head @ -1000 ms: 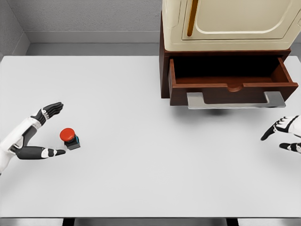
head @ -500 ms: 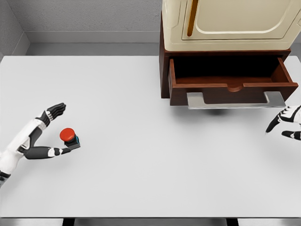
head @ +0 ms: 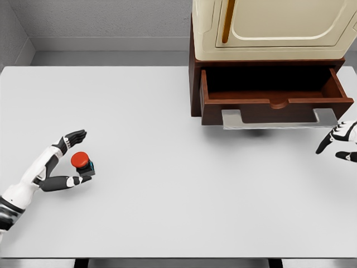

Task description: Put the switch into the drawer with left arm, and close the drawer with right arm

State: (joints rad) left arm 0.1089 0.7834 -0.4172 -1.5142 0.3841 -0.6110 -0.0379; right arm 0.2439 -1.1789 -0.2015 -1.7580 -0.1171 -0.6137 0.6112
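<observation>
You have one switch [head: 82,162] in view: a red round button on a small dark base, standing on the white table [head: 167,195]. Take the drawer [head: 273,95] as your reference. The switch lies well to the left of it and nearer the table's front edge, far apart from it.

There is one drawer, pulled open, of dark reddish-brown wood, with one grey bar handle [head: 279,118] across its front. Its inside looks dark. It sits in the base of one cabinet, beneath a cream unit [head: 273,28] whose door carries one brown vertical handle [head: 225,25].

You see two hands. The left hand [head: 66,162] is well to the left of the drawer, at the switch. It is spread wide: the fingers [head: 74,137] reach out behind the switch without touching it, and the thumb [head: 75,181] lies in front of the switch, its tip at or just against the dark base. You cannot tell from this view whether the thumb presses on the base. The hand has not closed on the switch.

The right hand [head: 340,144] is just below and to the right of the drawer's handle, at the picture's right edge and partly cut off. Its visible fingers are loosely spread and hold nothing.
</observation>
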